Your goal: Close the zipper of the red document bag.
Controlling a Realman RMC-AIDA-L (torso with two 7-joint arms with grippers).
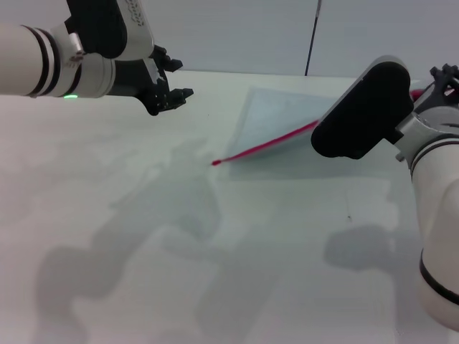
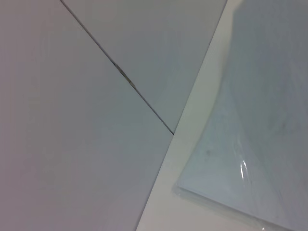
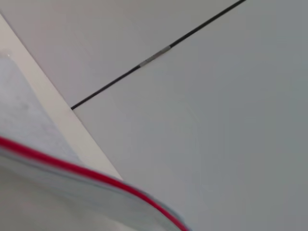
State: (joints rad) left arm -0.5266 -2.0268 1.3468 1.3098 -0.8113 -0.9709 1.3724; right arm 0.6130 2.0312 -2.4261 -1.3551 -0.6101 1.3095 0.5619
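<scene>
I work over a plain white table (image 1: 143, 251), matte and marked only by the shadows of my arms. The one thing lying on it is the red document bag (image 1: 287, 118), a pale blue-grey pouch toward the far right, its zipper (image 1: 262, 148) edge lifted off the surface and slanting up toward my right.

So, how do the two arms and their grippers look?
Both arms are glossy white tubes with black joint rings. The left arm shows a small green light and ends in a black left gripper. The right arm carries a rounded black housing; its gripper is hidden.
</scene>
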